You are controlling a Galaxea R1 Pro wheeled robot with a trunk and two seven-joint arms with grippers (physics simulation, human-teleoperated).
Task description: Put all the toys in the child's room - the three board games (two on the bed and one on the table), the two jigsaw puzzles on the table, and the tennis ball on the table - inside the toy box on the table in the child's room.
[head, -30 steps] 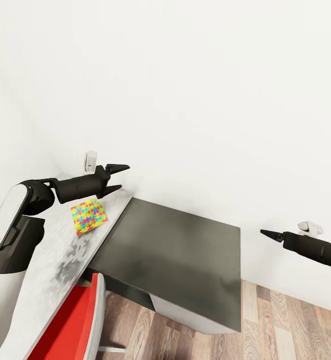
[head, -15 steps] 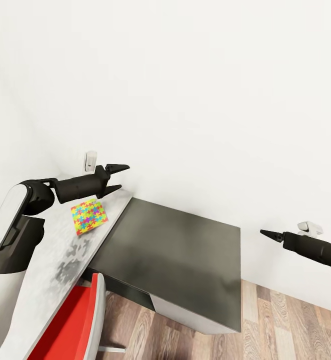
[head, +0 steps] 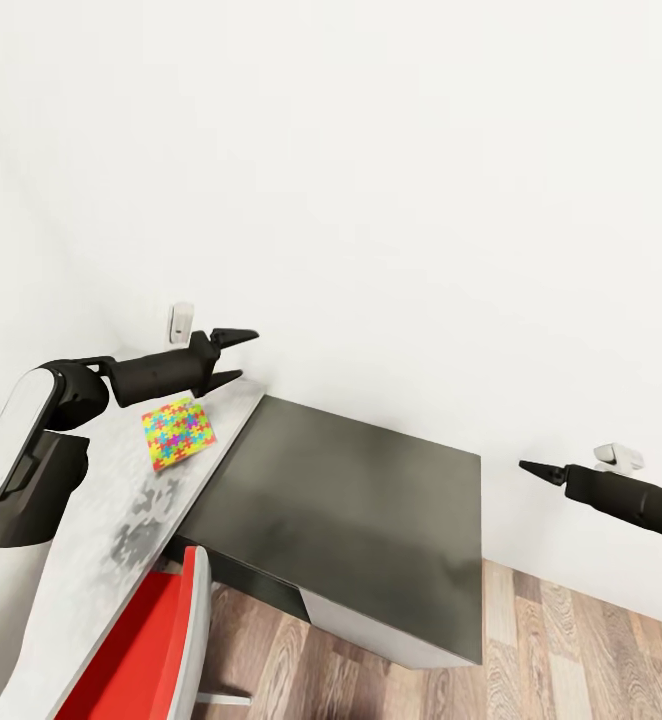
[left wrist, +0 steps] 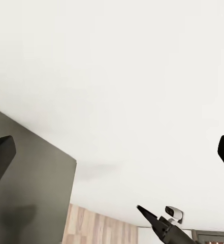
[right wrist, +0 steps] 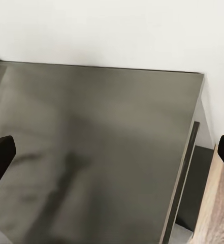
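In the head view the left end effector hangs with its fingers spread and nothing between them, above the pale counter; a jigsaw puzzle lies flat on that counter just below it, beside the lower dark side table; a red chair stands at the counter's near edge; the right end effector hovers over the wood floor, its opening impossible to judge here.

The left wrist view shows white wall and the side table's corner.

The right wrist view looks onto the side table's dark top; its fingertips sit far apart, released.
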